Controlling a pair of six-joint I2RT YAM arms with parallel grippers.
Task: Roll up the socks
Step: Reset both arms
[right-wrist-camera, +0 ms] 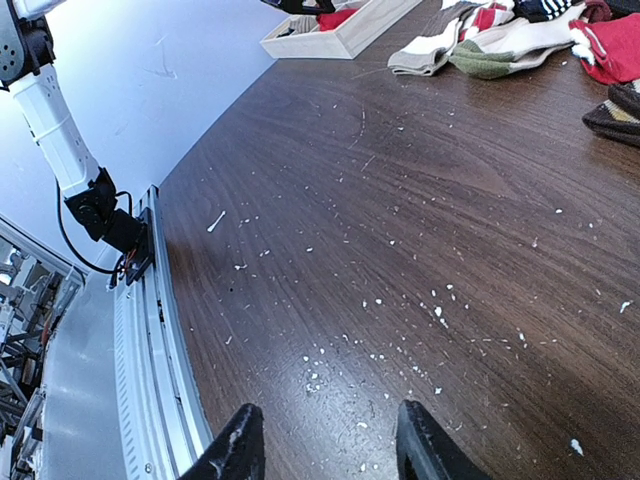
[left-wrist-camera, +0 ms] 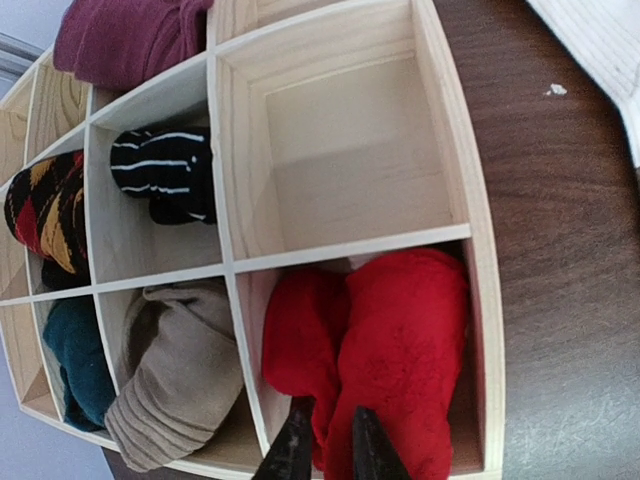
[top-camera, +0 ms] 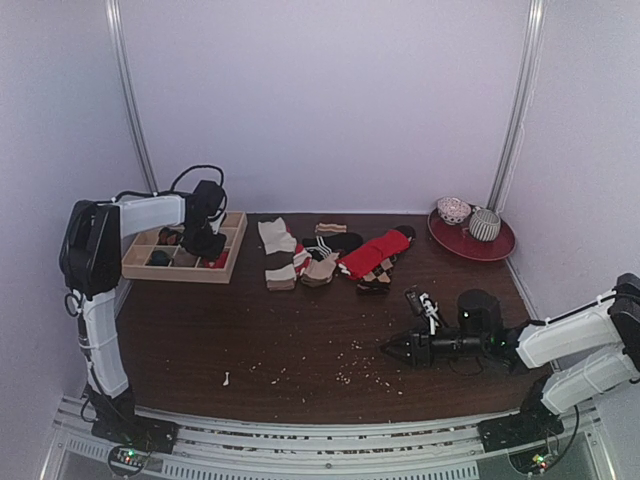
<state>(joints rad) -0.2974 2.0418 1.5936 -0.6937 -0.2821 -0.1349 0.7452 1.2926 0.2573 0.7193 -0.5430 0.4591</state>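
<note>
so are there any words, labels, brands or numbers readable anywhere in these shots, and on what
No readable text in any view.
Pale wooden compartment tray: no label or number shows.
Rolled black sock with white stripes: pattern only, no brand.
Grey patterned round bowl on the dark red round plate: too small to tell.

- Soft, even, cool light; shadows faint.
- Overhead view slightly grainy and soft.
- Wrist views bend lines near their edges.
- Dark table [right-wrist-camera: 420,200] carries a dull sheen.
</note>
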